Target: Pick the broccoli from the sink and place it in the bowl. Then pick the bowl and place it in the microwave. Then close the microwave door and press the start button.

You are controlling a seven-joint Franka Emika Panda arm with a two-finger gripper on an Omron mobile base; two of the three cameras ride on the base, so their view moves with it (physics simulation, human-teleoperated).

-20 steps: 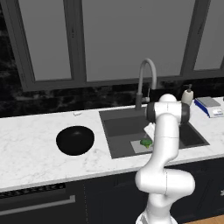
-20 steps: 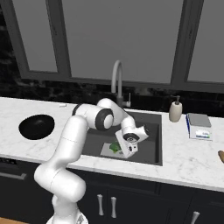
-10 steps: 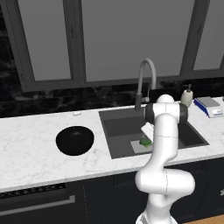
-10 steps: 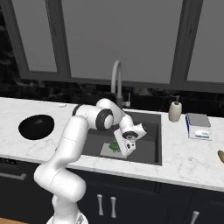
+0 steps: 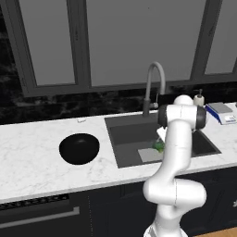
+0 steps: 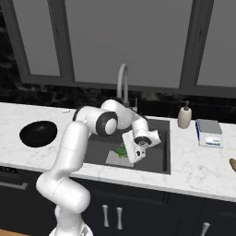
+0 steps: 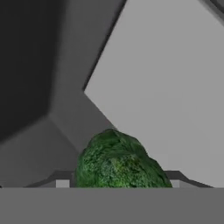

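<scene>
— Looking down along the hand, where does the broccoli lie from the gripper?

— Right in line with it, between the two fingers, low in the hand view and very near. From the right base view the floret hangs at the hand in the sink, just above a pale flat sheet lying there, with the hand tilted down over it.

— Has the claw got it?

— Yes. The fingers flank the floret, but the tips themselves are hidden at the bottom of the hand view, so the pads themselves are not seen pressing on it. Still, they are holding it, for it hangs clear of the sheet.

— Long axis?

— None worth naming; it is a rounded lump, so any approach angle should serve.

— And the bowl?

— On the counter, well apart from the sink to its left, upright.

— Count, please.

— One broccoli, one bowl, one sink with one faucet, one arm. Also one soap bottle and one scale-like thing on the counter to the right.
</scene>
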